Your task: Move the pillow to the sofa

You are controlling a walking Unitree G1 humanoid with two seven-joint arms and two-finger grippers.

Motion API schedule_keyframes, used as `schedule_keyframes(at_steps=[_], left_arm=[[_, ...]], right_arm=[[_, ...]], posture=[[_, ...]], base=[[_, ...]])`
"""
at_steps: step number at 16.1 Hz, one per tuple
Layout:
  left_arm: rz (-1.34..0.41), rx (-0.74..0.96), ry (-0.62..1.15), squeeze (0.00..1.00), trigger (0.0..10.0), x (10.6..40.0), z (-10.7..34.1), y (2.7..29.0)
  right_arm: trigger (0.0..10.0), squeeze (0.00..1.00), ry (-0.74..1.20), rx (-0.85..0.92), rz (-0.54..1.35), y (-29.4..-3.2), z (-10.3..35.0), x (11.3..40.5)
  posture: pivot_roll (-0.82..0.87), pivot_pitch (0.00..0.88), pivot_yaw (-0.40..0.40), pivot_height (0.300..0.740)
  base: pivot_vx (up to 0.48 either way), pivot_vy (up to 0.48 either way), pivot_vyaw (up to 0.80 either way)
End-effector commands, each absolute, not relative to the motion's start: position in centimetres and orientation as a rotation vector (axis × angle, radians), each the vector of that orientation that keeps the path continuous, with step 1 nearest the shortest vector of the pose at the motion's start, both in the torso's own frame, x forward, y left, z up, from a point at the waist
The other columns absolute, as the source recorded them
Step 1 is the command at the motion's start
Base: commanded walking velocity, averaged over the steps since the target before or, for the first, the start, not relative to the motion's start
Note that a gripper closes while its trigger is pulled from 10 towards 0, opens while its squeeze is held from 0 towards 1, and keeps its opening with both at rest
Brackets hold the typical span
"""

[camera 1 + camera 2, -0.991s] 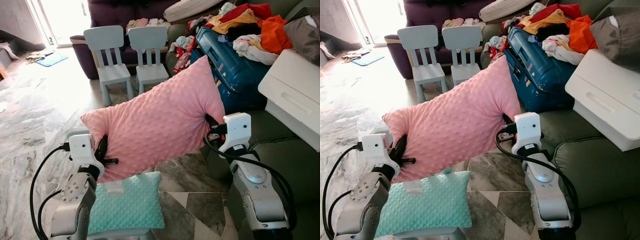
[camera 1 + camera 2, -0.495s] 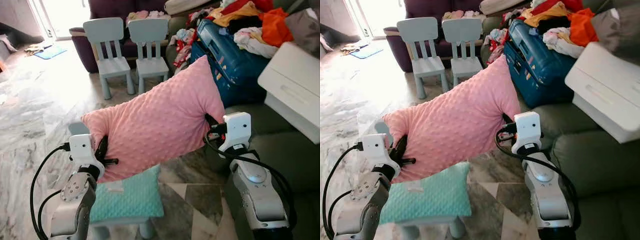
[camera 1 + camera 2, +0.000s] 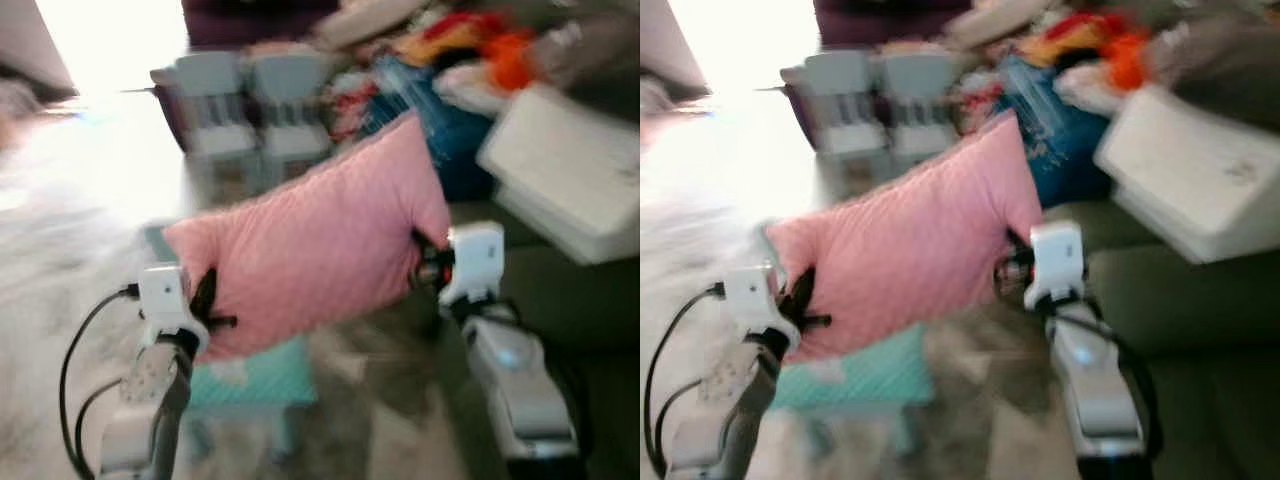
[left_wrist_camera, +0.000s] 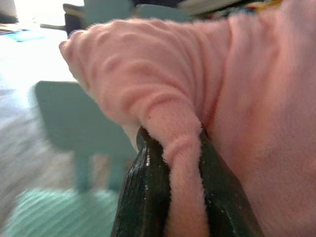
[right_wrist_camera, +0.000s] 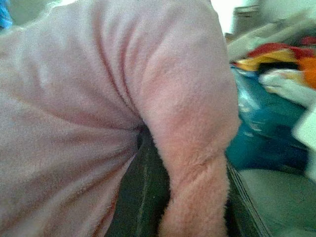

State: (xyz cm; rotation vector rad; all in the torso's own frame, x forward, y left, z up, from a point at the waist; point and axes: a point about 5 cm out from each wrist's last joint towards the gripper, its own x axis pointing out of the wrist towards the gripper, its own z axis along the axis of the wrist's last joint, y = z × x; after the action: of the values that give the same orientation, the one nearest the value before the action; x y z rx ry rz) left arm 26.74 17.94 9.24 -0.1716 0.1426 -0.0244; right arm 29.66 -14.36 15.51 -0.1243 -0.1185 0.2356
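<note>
A pink dotted pillow [image 3: 315, 240] hangs in the air between my two arms, tilted with its right corner higher. My left gripper [image 3: 205, 300] is shut on the pillow's lower left edge; in the left wrist view a fold of pink fabric [image 4: 182, 163] is pinched between its fingers [image 4: 145, 197]. My right gripper [image 3: 425, 262] is shut on the pillow's right edge, with a pink fold [image 5: 197, 197] squeezed between its two black fingers [image 5: 143, 197]. The grey-green sofa [image 3: 1200, 300] lies to the right. The eye views are blurred.
A teal pillow [image 3: 255, 375] lies on a small stool below the pink one. Two pale blue child chairs [image 3: 245, 105] stand ahead. A blue suitcase [image 3: 440, 130], piled clothes [image 3: 470, 55] and a white box [image 3: 565, 170] crowd the sofa's far end.
The camera has swung and blurred; the scene has shifted, with the white box now closer to centre. Both grippers keep their hold on the pink pillow in the same pose.
</note>
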Motion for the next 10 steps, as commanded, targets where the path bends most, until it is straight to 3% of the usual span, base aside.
schedule_keyframes(at_steps=[1, 10], left_arm=[[-0.029, -0.159, 0.126, 0.00, 10.0, 27.10, 9.86, 18.01], [-0.031, -0.162, 0.131, 0.00, 10.0, 27.09, 9.86, 17.97]], right_arm=[[10.0, 0.00, -0.134, -0.116, 0.204, -14.92, 15.83, 29.54], [10.0, 0.00, -0.132, -0.116, 0.205, -14.88, 15.84, 29.54]], posture=[[-0.15, 0.000, 0.018, 0.740], [-0.15, 0.000, 0.018, 0.740]], base=[[-0.304, 0.000, 0.00], [-0.305, 0.000, 0.00]])
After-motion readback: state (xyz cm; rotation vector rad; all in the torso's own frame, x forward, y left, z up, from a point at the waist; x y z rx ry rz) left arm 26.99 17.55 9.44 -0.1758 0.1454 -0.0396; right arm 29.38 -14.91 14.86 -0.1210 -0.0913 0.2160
